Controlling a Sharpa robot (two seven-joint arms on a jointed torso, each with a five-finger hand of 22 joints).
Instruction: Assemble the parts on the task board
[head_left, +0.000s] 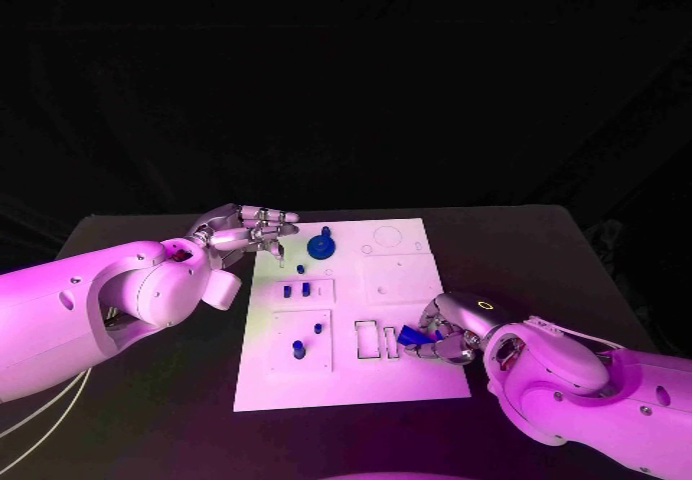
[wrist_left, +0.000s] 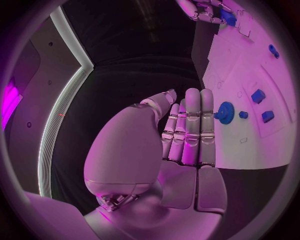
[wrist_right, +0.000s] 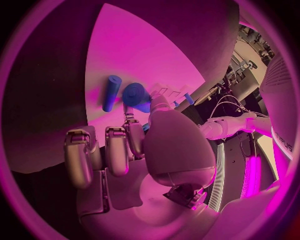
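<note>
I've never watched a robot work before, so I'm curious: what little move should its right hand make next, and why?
Probably lower the small blue part into the rectangular slot beside it. The right hand holds that part at the near right side of the white task board, close to the empty slots, so setting it in looks like the natural step. The left hand hovers partly open at the board's far left edge.

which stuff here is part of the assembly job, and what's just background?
Job:
- task board
- blue gear, standing on the board
- small blue parts
- blue part held by the right hand
- left hand, fingers apart, beside the board

Background:
- black table
</note>
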